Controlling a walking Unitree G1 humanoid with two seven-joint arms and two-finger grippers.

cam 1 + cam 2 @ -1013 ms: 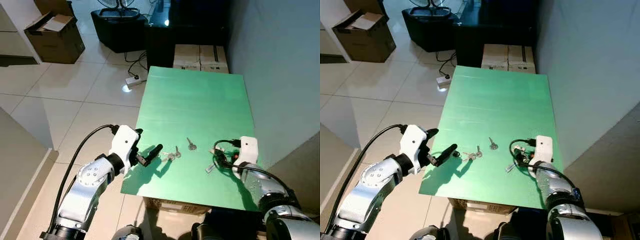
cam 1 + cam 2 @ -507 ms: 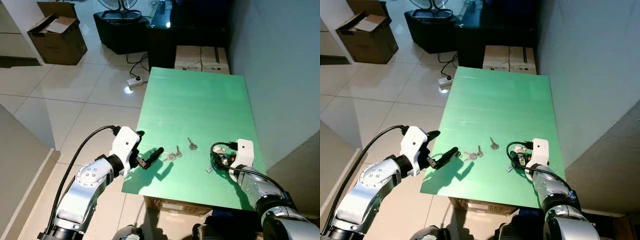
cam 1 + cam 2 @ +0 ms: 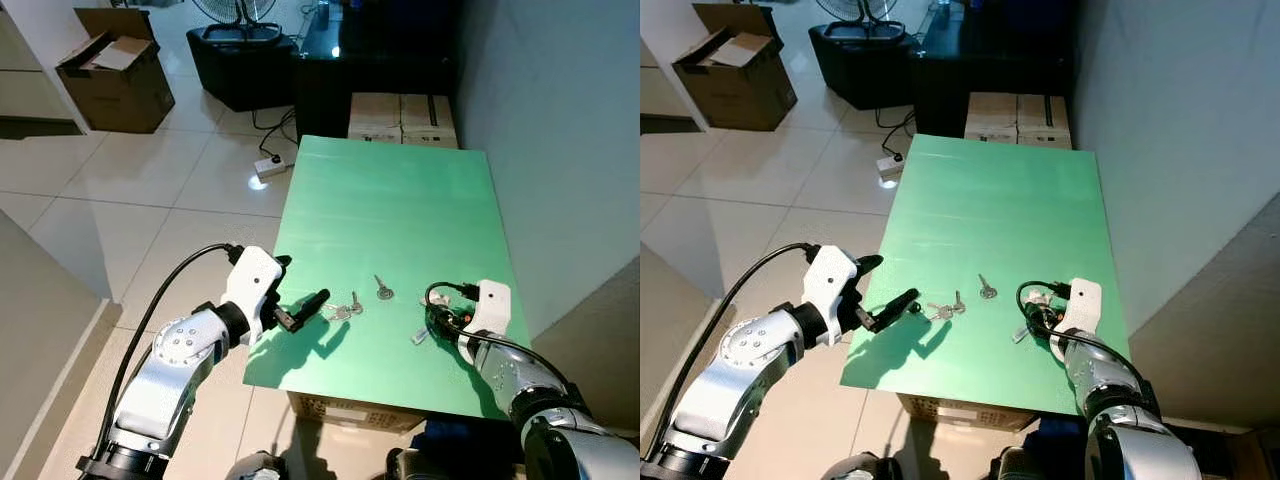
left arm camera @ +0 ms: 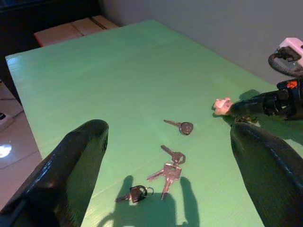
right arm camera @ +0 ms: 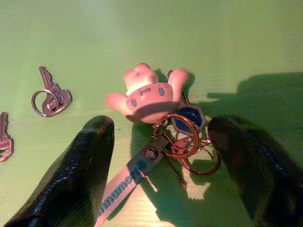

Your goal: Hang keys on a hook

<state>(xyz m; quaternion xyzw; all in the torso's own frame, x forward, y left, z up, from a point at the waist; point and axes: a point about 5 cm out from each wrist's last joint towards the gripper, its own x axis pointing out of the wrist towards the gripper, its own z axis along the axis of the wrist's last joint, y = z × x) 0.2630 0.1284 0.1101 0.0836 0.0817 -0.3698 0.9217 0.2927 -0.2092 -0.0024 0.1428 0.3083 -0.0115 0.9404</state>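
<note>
Currently I'm on the pickup — right tool (image 5: 156, 156) spread wide over the keychain (image 5: 163, 127) on the tabletop (image 3: 400, 200) — next: lower, pinch.

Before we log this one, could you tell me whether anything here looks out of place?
The keys lie scattered on the green table: a small bunch, a single key, and a keychain with a pink charm between the right gripper fingers. No hook is visible.
</note>
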